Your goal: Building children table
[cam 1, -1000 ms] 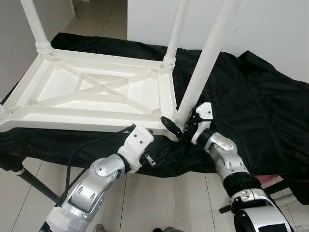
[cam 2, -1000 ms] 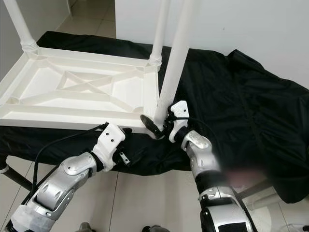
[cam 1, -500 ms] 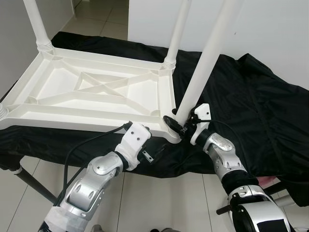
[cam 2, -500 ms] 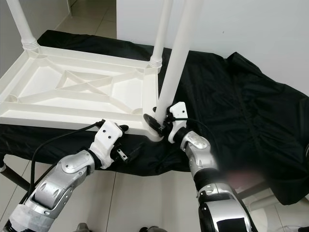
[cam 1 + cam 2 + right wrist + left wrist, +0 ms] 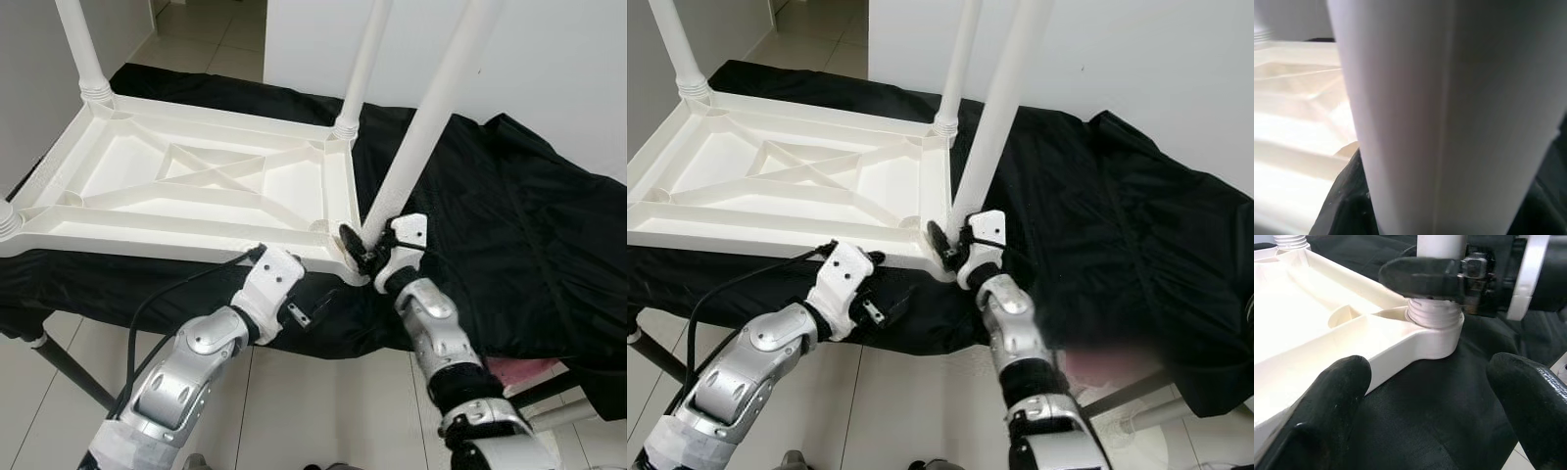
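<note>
Screwing in a leg right now: our right gripper (image 5: 364, 251) is clamped around the base of the white table leg (image 5: 431, 116), whose threaded end sits in the near corner socket (image 5: 1436, 335) of the upside-down white tabletop (image 5: 196, 186) on the black cloth (image 5: 509, 235). Our left gripper (image 5: 1425, 406) hovers wide open by the tabletop's near edge, holding nothing. That leg stands about upright, but we reckon it could cross-thread or pop out if twisted, and the unbraced tabletop might slide on the cloth.
</note>
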Motion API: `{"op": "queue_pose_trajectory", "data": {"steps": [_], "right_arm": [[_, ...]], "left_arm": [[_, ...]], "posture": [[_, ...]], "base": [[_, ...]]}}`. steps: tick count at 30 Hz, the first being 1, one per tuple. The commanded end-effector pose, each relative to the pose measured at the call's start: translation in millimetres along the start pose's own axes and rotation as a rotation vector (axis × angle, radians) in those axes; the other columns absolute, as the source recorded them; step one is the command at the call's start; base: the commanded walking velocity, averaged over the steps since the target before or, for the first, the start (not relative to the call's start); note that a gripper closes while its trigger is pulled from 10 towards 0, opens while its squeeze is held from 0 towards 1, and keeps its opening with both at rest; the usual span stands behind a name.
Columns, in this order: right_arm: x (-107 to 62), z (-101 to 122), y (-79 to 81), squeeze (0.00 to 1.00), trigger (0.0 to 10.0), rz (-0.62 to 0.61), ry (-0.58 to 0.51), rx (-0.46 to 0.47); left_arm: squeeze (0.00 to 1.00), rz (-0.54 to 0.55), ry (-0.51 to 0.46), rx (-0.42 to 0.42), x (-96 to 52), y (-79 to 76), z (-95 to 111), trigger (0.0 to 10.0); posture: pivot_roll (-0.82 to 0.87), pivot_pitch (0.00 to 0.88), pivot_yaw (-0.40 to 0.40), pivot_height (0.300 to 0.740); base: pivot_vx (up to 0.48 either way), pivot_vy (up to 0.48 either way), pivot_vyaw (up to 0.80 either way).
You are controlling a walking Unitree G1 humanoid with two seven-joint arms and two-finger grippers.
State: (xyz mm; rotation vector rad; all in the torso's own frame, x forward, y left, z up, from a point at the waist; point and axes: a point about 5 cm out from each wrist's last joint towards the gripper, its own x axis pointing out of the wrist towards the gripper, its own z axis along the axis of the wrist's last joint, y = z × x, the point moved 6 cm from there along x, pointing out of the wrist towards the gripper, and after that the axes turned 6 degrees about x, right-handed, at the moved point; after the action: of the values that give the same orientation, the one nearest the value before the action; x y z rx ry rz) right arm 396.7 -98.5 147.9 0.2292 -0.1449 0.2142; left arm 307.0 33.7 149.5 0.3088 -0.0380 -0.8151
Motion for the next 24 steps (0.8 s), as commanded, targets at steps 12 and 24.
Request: {"op": "queue_pose_trajectory", "data": {"steps": [12, 24], "right_arm": [[-14.3, -14.6, -4.2, 0.00, 10.0, -0.284, 0.048, 0.071], [-16.4, 4.5, 10.8, 1.00, 10.0, -0.144, -0.020, 0.109]], "left_arm": [[0.00, -0.026, 0.010, -0.012, 3.2, -6.6, -1.6, 10.0], [0.00, -0.037, -0.004, -0.022, 4.8, -12.4, 0.4, 10.0]], "posture": [[0.09, 0.066, -0.130, 0.740], [0.08, 0.055, -0.140, 0.740]], "base": [[0.000, 0.000, 0.00], [0.000, 0.000, 0.00]]}}
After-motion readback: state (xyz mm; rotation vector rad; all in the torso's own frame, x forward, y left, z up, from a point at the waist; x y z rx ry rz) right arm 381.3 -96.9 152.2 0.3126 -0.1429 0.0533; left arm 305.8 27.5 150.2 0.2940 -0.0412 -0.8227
